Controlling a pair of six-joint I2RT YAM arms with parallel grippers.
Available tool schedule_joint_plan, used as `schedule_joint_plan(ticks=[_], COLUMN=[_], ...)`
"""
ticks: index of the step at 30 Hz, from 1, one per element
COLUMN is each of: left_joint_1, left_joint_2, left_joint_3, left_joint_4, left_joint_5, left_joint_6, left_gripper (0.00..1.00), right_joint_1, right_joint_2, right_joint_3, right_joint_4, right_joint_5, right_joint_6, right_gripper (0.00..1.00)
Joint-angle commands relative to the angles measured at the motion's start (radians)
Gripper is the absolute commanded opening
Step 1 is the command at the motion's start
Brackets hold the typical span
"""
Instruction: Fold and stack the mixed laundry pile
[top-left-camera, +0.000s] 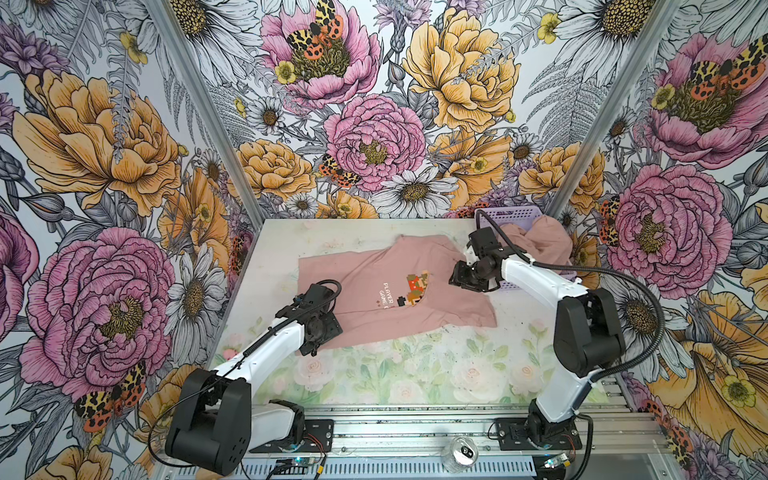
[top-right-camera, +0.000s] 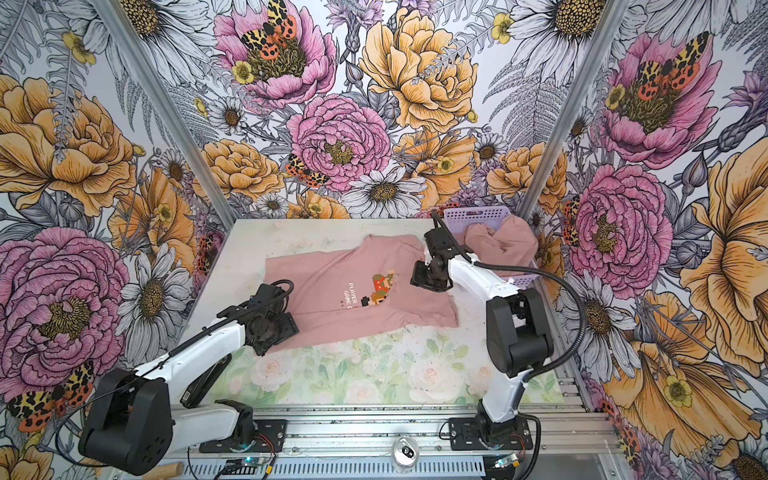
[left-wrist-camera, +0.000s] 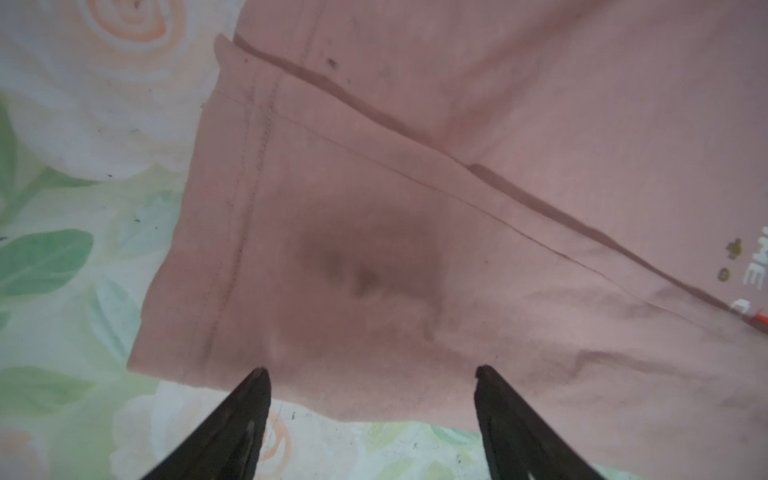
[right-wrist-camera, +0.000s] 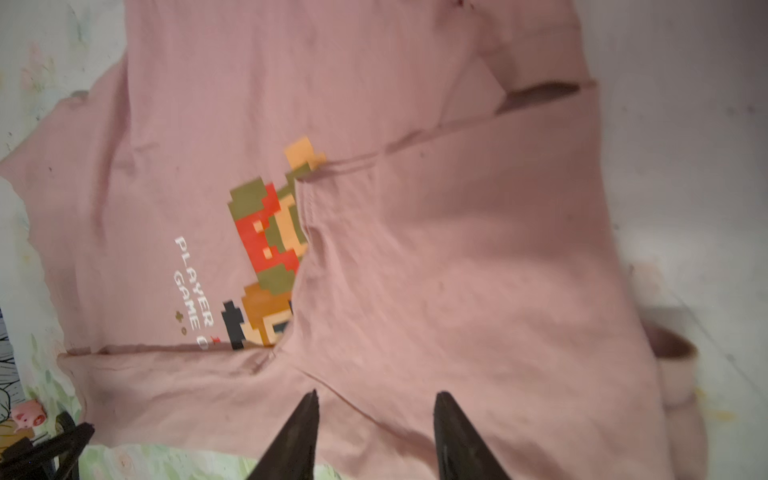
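The pink T-shirt lies spread on the table, with one side flap folded over part of its pixel figure and white lettering. My left gripper hovers open over the shirt's near-left hem corner, with nothing between its fingers. Above the shirt's right side, close to the folded flap, my right gripper is open and empty. More pink cloth of the laundry pile is heaped in the lavender basket.
The basket stands at the table's back right corner, just behind my right arm. A metal can sits on the aluminium rail at the front. Floral walls close in the table on three sides.
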Motion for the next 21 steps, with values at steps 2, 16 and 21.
schedule_joint_plan(ticks=[2, 16, 21], left_joint_1=[-0.002, 0.018, 0.039], left_joint_2=[0.071, 0.266, 0.283], left_joint_3=[0.009, 0.061, 0.066], left_joint_4=[-0.012, 0.002, -0.001], left_joint_5=[0.014, -0.012, -0.014], left_joint_6=[-0.011, 0.062, 0.08], left_gripper=[0.74, 0.31, 0.22], right_joint_1=[-0.037, -0.114, -0.123], right_joint_2=[-0.127, -0.234, -0.193], right_joint_3=[-0.181, -0.353, -0.338], right_joint_4=[-0.047, -0.049, -0.012], right_joint_5=[0.035, 0.191, 0.175], right_joint_6=[0.004, -0.019, -0.043], right_gripper=[0.47, 0.47, 0.44])
